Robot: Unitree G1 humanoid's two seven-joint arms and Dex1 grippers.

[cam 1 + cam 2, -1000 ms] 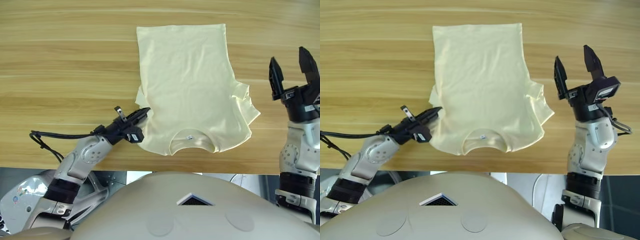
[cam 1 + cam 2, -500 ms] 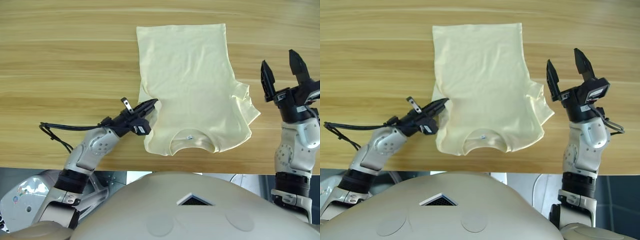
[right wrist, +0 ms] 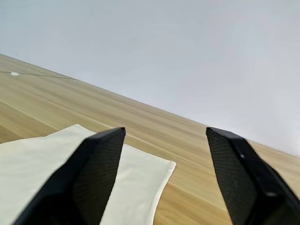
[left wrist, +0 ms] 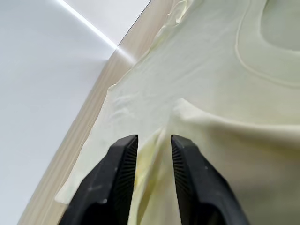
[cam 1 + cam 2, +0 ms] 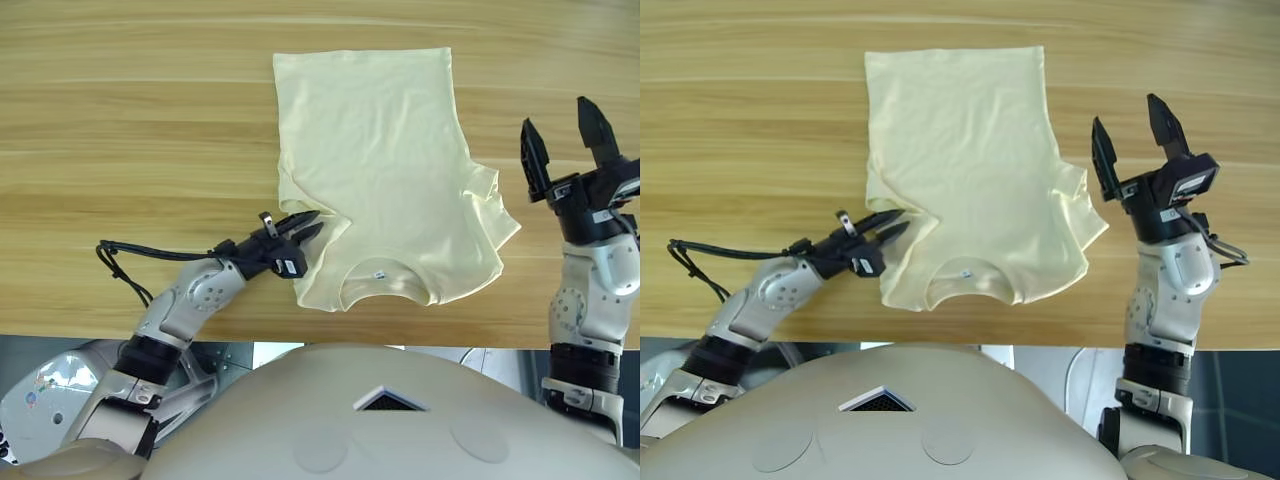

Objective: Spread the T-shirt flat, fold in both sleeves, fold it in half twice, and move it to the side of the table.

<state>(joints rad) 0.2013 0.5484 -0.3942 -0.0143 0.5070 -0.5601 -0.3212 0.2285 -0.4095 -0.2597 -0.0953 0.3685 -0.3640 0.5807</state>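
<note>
Pale yellow T-shirt (image 5: 385, 160) lies centre frame on the wood-grain table (image 5: 130, 120) — collar toward the bottom. Left gripper (image 5: 309, 224), lower centre, fingers barely parted astride a cloth ridge. Right gripper (image 5: 556, 114), right edge, gapes wide — empty. White wall (image 3: 187, 42) beyond.

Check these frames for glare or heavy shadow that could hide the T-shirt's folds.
Left wrist view: a bright glare streak lies beyond the table edge, off the T-shirt; soft shading shows the crease between the parted jaws of the left gripper. Left eye view: even light, sleeve wrinkles plain. Right wrist view: no glare, the right gripper dark against a pale backdrop.
</note>
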